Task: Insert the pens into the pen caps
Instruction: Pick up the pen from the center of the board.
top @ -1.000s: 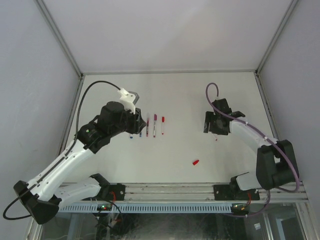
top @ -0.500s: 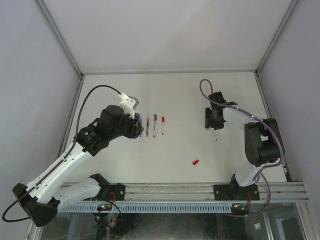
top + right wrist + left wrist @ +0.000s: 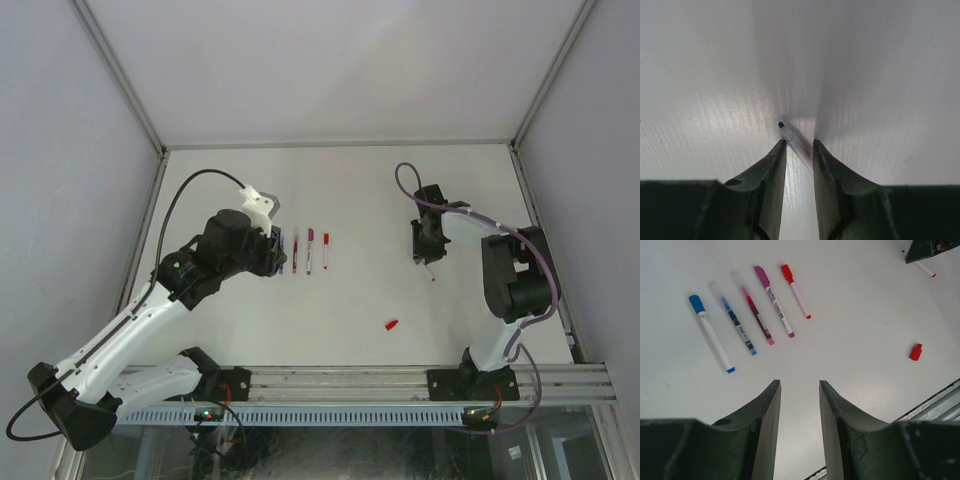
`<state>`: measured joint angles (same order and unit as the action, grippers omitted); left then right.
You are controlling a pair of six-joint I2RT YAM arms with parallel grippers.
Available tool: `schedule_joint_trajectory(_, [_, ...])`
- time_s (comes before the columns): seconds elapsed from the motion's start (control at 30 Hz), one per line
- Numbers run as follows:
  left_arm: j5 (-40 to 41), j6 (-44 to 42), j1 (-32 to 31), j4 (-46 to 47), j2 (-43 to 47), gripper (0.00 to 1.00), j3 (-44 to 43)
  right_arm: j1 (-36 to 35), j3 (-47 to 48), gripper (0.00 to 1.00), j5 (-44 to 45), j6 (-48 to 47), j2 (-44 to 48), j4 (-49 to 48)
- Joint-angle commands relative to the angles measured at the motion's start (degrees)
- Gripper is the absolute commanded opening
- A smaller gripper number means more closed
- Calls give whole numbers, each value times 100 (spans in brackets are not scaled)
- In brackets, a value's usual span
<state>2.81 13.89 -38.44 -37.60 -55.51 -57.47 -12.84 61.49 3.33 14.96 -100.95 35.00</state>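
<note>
Several pens [image 3: 774, 301] lie in a row on the white table, with blue, dark red, magenta and red ends; the top view shows the same row [image 3: 310, 250]. My left gripper [image 3: 800, 383] is open and empty, hovering near that row [image 3: 272, 250]. A lone red pen cap [image 3: 915, 351] lies apart on the table [image 3: 392, 324]. My right gripper [image 3: 799, 141] is down at the table, its jaws narrowly apart on either side of an uncapped pen [image 3: 792, 136] lying slantwise between them. That pen's red end sticks out below the gripper [image 3: 431, 273].
The white table [image 3: 360, 190] is walled in by grey panels at the back and sides. A metal rail [image 3: 340, 380] runs along the near edge. The right arm's purple cable [image 3: 402, 180] loops above its wrist.
The right arm has folded in and its wrist has turned over the lone pen, which has stayed put. The left gripper has shifted slightly by the row.
</note>
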Motion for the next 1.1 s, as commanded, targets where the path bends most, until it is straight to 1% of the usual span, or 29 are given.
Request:
schedule_joint_trajectory(0.0, [31,-107,38,131,36,41,84,16,154,25,-90,-89,-98,155])
schedule_joint_trajectory(0.27, [-126,106,38,341,68,41,171,18,-46,8,-168,-61,87,116])
schedule_joint_trajectory(0.37, [-273,310,38,642,77,41,307,18,-129,2,-176,-51,269,68])
schedule_joint_trajectory(0.43, [-444,449,38,896,78,42,420,18,-202,0,-171,-25,436,40])
schedule_joint_trajectory(0.53, [-617,682,38,1241,81,42,554,18,-357,0,-161,57,811,-86])
schedule_joint_trajectory(0.7, [-558,1091,38,1623,83,43,714,-108,-673,0,-179,173,1736,-422])
schedule_joint_trajectory(0.8, [-641,1289,38,1978,174,46,890,-419,-874,0,-180,368,2333,-691])
schedule_joint_trajectory(0.9, [-670,1437,38,2222,242,51,1033,-821,-1049,0,-378,636,2865,-1076])
schedule_joint_trajectory(1.07, [-843,1627,33,2535,224,54,1197,-1523,-1255,0,-393,1459,3479,-1689])
